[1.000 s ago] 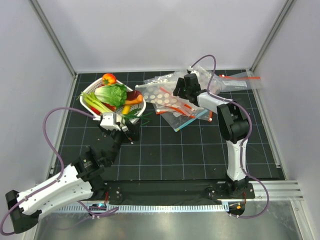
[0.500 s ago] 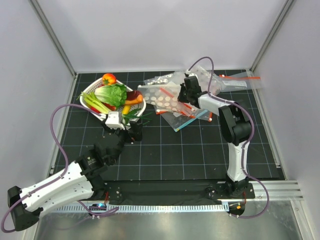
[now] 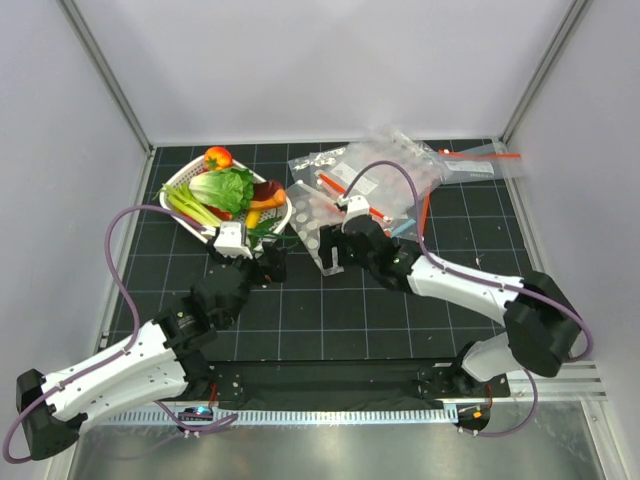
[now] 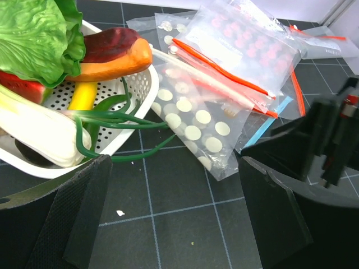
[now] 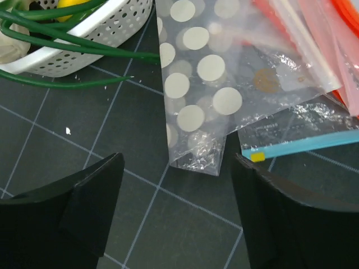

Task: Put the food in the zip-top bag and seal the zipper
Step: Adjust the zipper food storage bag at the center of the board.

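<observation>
The lettuce (image 3: 226,187) lies in the white basket (image 3: 182,178), and the small orange-red piece (image 3: 217,157) sits at the basket's far rim. The polka-dot zip-top bag (image 3: 318,218) lies flat right of the basket, partly under other bags; its near corner (image 5: 196,159) points at my right gripper (image 5: 176,218), which is open and holds nothing. A pale strip along the bag's far edge looks like the zipper (image 4: 188,68). My left gripper (image 4: 174,224) is open over bare mat, just in front of the basket (image 4: 137,89) and left of the bag (image 4: 196,120).
Green onions (image 5: 67,56) trail out over the basket's rim onto the mat. A heap of other clear bags with red-orange strips (image 3: 395,180) overlaps the polka-dot bag. A blue-edged bag (image 5: 297,143) lies just right of its corner. My right gripper (image 3: 335,257) is close to my left gripper (image 3: 270,265).
My right arm has swung from the back of the bag heap to the near side, pulling the polka-dot bag toward the front, and its jaws have opened off the bag. The left arm barely moved.
</observation>
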You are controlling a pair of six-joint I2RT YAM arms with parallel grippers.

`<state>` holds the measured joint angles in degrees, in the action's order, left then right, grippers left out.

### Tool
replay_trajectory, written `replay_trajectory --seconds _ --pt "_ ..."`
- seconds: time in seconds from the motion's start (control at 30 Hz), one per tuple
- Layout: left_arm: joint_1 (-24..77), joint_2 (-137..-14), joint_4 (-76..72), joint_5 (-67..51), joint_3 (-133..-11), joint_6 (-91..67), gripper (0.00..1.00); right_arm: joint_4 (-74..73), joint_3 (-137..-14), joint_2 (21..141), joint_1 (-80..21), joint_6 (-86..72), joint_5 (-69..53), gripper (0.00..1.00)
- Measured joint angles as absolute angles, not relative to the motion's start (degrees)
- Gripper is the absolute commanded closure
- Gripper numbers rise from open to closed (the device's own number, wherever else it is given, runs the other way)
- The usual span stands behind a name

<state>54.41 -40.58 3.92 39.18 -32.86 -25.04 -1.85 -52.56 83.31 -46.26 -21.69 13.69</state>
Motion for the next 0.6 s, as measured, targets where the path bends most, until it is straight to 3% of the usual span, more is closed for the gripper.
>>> replay_trajectory --seconds 0.13,0.27,0.37,0.6 --pt "54.41 -40.58 3.95 39.18 -32.86 -25.04 0.00 -1.80 -49.10 78.63 -47.48 -21.54 18.50 0.11" --pt "54.41 -40.58 4.03 39.16 -32.88 -25.02 0.00 -1.56 -50.76 78.63 -45.56 -21.58 23.05 0.14" --pt "54.41 -40.62 4.10 39.18 -32.88 -24.97 0.00 -3.51 -56.80 83.53 -43.05 -21.54 22.26 0.25" --pt "54.41 -41.56 4.12 39.09 -33.10 -24.93 0.00 -3.49 -71.77 101.25 -30.26 -22.61 10.13 0.32"
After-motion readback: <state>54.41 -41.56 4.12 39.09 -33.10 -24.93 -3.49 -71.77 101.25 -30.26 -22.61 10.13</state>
